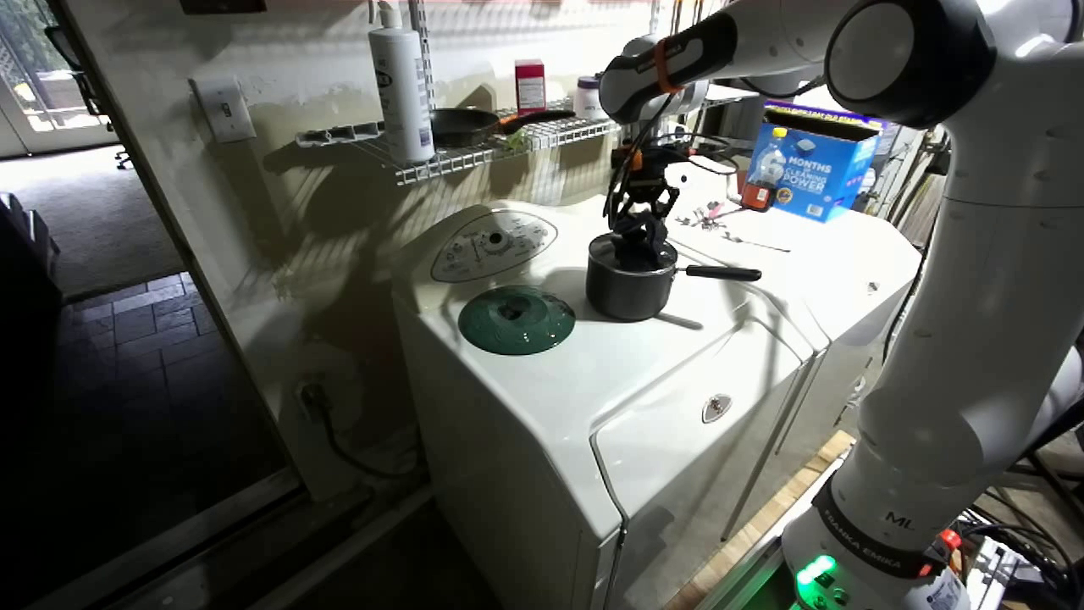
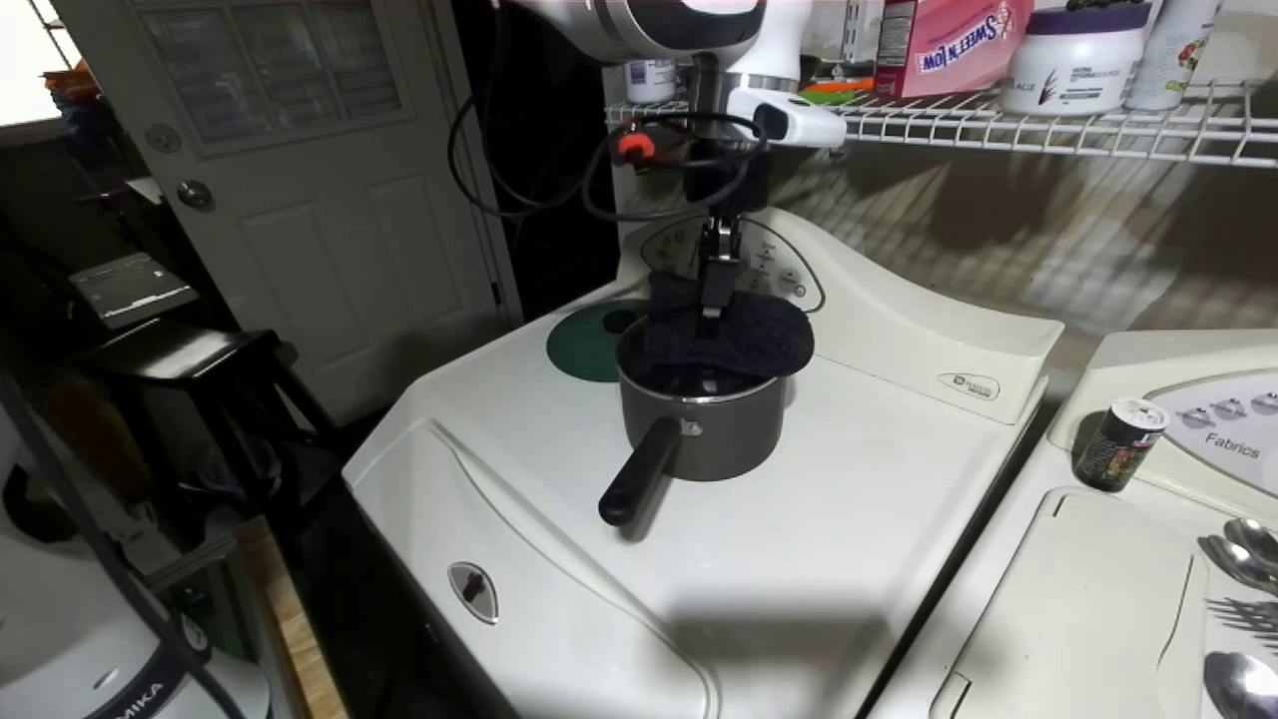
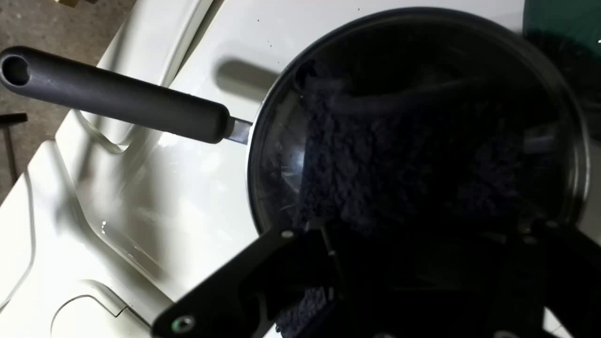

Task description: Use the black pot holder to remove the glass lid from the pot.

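Near rear edge of white counter (image 2: 859, 449), lift round glass lid (image 3: 432, 51), likely fragile, centrally through soft-looking black fabric holder (image 2: 769, 340); black gripper (image 2: 711, 312): closure unclear from here

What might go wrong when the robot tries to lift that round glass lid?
The floppy black fabric pot holder spreads over the round clear glass lid under the robot's black gripper, so it might slip or bunch up and spoil the grip. The lid could then drop and perhaps crack. A long black handle sticks out from the round dark grey metal pot, so a bump might spin it.
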You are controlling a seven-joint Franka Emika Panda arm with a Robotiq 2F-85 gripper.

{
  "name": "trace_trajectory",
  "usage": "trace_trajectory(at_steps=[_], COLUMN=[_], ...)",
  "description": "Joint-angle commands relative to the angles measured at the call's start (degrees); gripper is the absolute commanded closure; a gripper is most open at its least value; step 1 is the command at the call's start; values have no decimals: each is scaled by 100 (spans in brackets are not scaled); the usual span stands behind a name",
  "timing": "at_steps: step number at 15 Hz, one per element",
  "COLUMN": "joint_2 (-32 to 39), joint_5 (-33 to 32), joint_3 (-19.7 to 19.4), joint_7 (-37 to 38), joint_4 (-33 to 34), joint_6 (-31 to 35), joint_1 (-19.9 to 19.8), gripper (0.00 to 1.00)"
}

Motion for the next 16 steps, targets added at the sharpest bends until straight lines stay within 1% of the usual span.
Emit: trace_trajectory(at_steps=[1,6,7,8,9,13,14,16], joint_2=[-70,-178,-211,-235,-272,-410,-444,-521], joint_5=[176,145,144,139,142,142,134,123], joint_3=[-43,-43,-42,-40,-34,23,34,59], joint_7=[11,41,36,39,39,37,26,3], joint_4=[-241,-330,-347,-348,-370,-492,-536,-644], joint_6=[295,383,408,403,428,545,573,630], joint_1=[45,69,72,77,84,148,170,206], gripper=[100,100,75,86,68,41,33,20])
